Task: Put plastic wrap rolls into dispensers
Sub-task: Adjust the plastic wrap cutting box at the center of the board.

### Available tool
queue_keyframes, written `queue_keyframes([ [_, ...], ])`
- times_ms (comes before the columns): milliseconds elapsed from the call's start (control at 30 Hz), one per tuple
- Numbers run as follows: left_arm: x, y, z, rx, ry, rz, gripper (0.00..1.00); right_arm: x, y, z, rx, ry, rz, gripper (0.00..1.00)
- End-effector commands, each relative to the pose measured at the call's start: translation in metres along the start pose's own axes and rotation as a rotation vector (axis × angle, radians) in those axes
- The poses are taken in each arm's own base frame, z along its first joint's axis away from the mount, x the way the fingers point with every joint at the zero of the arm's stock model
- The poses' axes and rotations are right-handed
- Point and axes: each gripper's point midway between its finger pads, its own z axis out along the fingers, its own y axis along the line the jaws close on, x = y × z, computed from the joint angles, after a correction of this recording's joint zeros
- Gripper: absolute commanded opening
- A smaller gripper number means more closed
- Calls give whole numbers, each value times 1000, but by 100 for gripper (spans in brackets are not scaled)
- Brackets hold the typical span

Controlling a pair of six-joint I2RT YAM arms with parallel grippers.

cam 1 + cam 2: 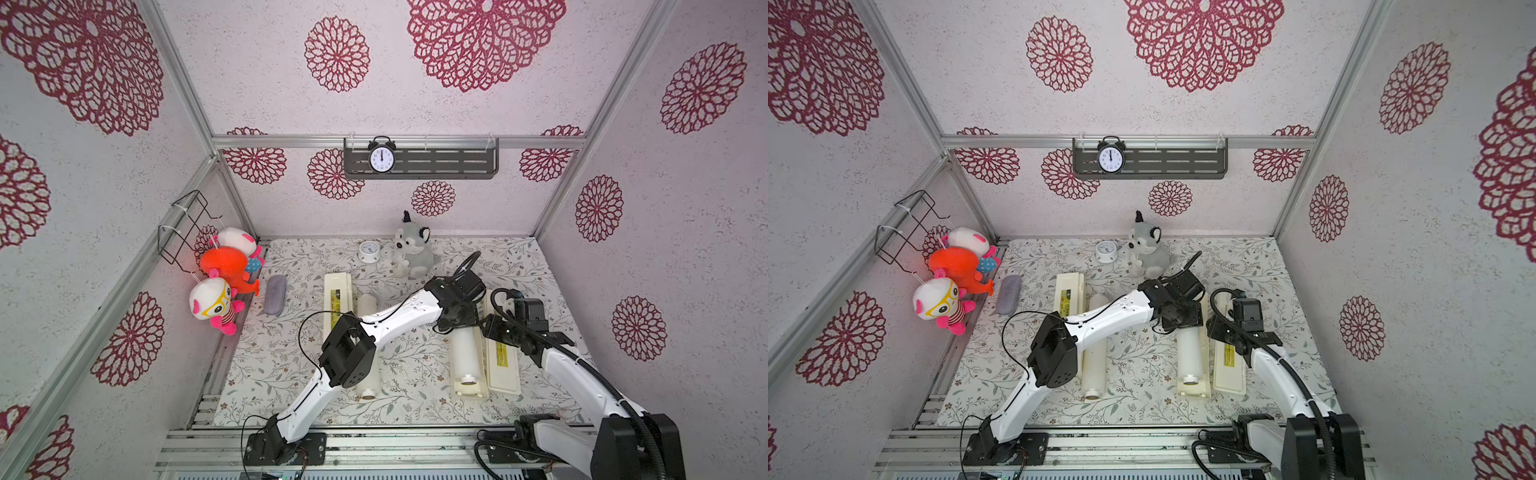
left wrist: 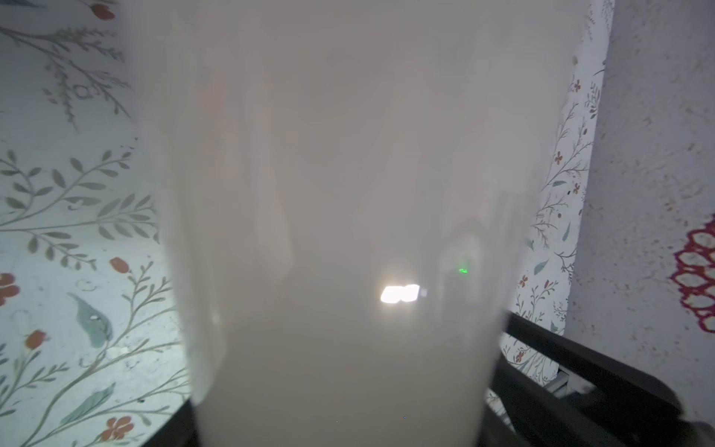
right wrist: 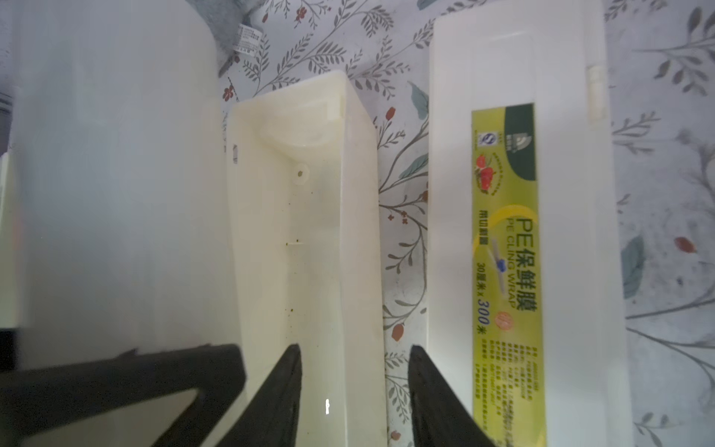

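A glossy white cylindrical plastic wrap roll (image 1: 466,353) is clamped in the left end effector (image 2: 348,362), free end inside the cream plastic dispenser box (image 3: 301,240); its wall is straddled by the right end effector (image 3: 353,348), jaws parted.

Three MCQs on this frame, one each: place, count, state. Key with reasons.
1. The loose white glossy plastic wrap roll lies: A) inside a box; B) on the floral table beside the closed cream plastic dispenser; C) on a shelf.
2. Clocks in view: A) one; B) two; C) three.
3. The other cream dispenser is: A) open; B) shut; C) upside down.
Key: B, it rests on the table alongside that box; B, black alarm clock on the grey shelf, small white clock on the table; A, its yellow-labelled lid lies flat beside it.
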Motion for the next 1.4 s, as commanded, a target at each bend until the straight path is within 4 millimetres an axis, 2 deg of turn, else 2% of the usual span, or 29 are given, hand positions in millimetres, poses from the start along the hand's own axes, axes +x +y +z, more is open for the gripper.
queue_keyframes([
  [0,-42,-54,-91,232,-161,2,62,3,5,5,-42,12,24,43],
  [167,-47,-48,-106,231,-176,11,62,8,4,14,-52,32,34,38],
  [400,-55,-17,-112,217,-203,-47,62,10,11,28,-58,58,42,31],
  [500,-56,-6,-110,214,-202,-68,62,9,17,34,-71,61,55,25],
  [567,-54,3,-101,204,-192,-81,62,7,23,37,-84,59,70,23],
  [600,-56,0,-116,229,-208,-84,62,7,25,38,-90,59,73,21],
  [700,-58,8,-117,237,-214,-101,62,3,35,41,-98,51,75,16],
  [833,-63,19,-119,247,-225,-120,62,0,42,47,-85,59,49,14],
  [1000,-65,24,-116,253,-212,-136,62,-5,52,50,-92,51,40,14],
  [1100,-63,17,-113,264,-195,-133,62,-9,60,46,-117,48,36,22],
  [1267,-58,-2,-111,255,-175,-67,62,-19,65,27,-111,26,-15,35],
  [1300,-53,0,-96,221,-150,-48,62,-21,65,21,-108,16,-23,36],
  [1367,-49,-5,-88,194,-127,8,63,-26,63,9,-95,-13,-38,37],
])
